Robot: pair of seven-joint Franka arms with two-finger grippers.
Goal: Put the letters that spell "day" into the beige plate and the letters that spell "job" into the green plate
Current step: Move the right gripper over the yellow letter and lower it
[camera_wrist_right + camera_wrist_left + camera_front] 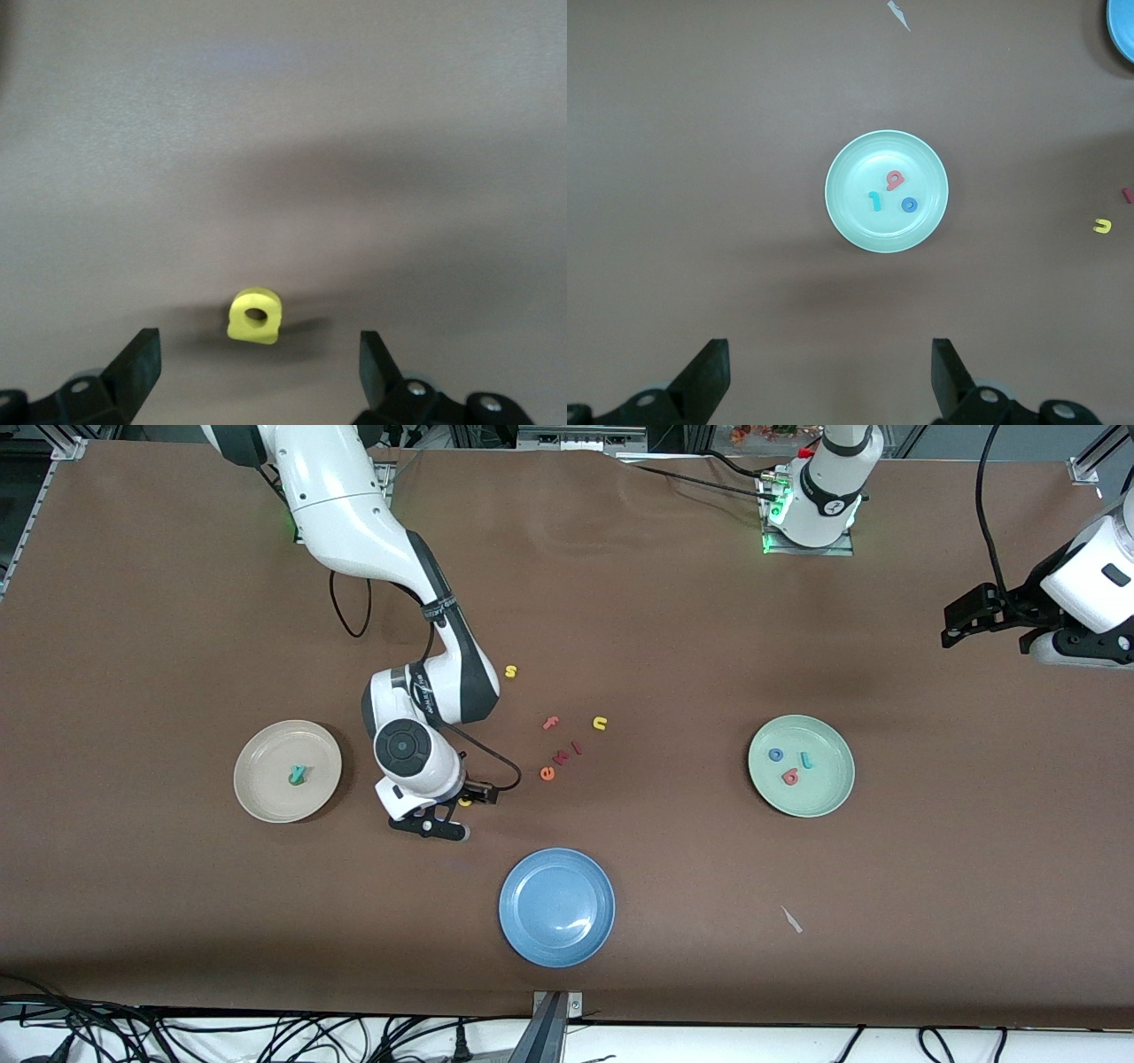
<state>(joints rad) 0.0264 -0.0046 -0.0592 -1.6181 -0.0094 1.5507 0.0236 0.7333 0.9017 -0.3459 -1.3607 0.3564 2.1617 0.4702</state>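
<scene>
right gripper point(454, 808) is low over the brown table point(673, 629), between the round cream-beige plate point(266, 802) and the loose letter cluster, at about 10 o'clock of the round blue plate point(557, 906). its fingers point(133, 367) are spread wide, nothing held. the small yellow foam "a" point(254, 314) lies flat on the table between the two fingers, touching neither; in the front view it only peeks out by the hand.

beige plate holds the teal foam "y" point(299, 773) with the dark green foam "d" point(295, 780) touching it, near plate centre.

round pale mint-green plate point(819, 802) holds the blue ring "o" point(775, 755), the teal hooked "j" point(806, 759) and the salmon-red "b" point(790, 777), close together but apart.

loose on the table mid-way: yellow "s" point(510, 671), salmon "f" point(550, 723), yellow "u" point(600, 723), orange "e" point(547, 774), plus two small red letters point(567, 752) i can't read.

left gripper point(961, 622) waits up at the left arm's end of the table, at 2 o'clock of the green plate, fingers wide apart, empty. small white scrap point(791, 919) at 6 o'clock of the green plate.
</scene>
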